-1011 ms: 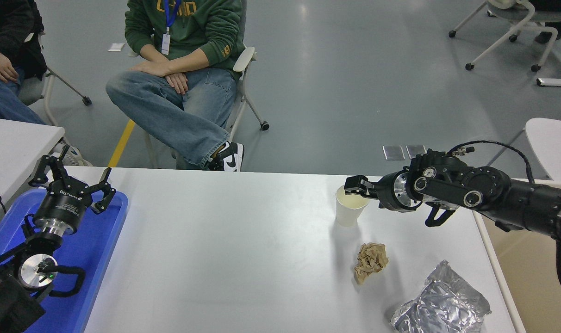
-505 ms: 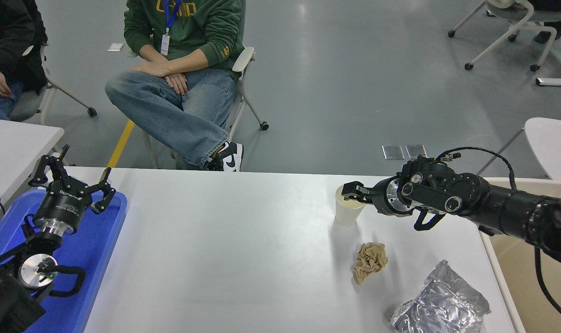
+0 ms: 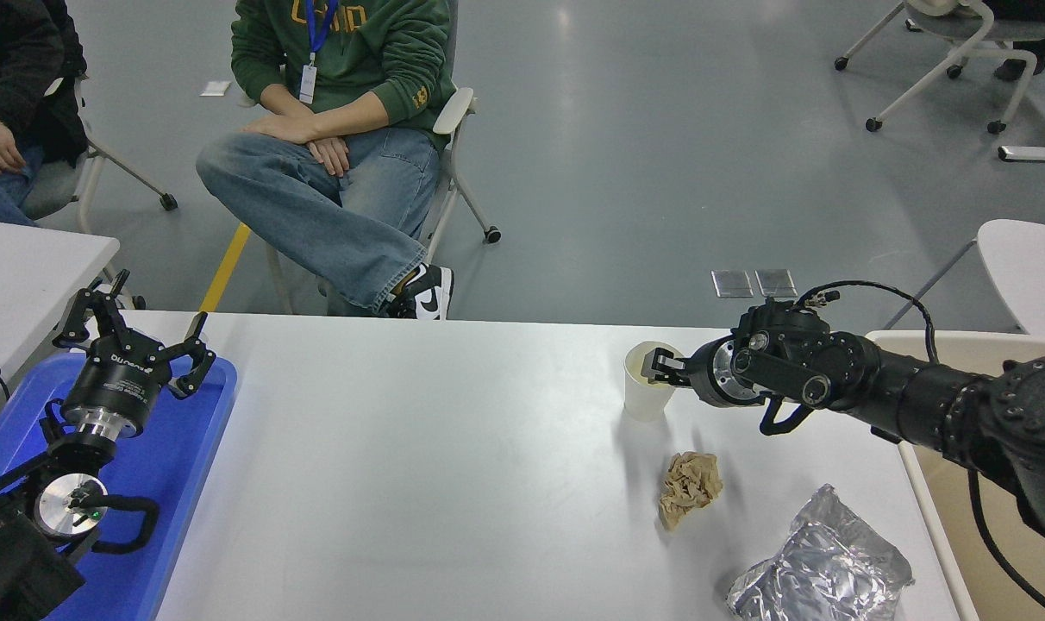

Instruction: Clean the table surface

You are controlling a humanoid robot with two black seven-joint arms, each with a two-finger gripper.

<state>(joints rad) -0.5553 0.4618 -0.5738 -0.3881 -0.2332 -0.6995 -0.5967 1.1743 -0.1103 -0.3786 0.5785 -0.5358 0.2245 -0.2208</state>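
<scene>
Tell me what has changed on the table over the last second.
The right claw dropped lower and eased left onto the rim of the white paper cup, one finger now inside it. Whether it grips yet is unclear. The cup, the crumpled brown paper ball, the crinkled silver foil bag and the parked left claw stayed put.

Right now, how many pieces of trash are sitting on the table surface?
3. A white paper cup at the far right, with the right gripper at its rim; a crumpled brown paper nearer the camera; a silver foil bag at the near right corner. None looks hidden.
</scene>
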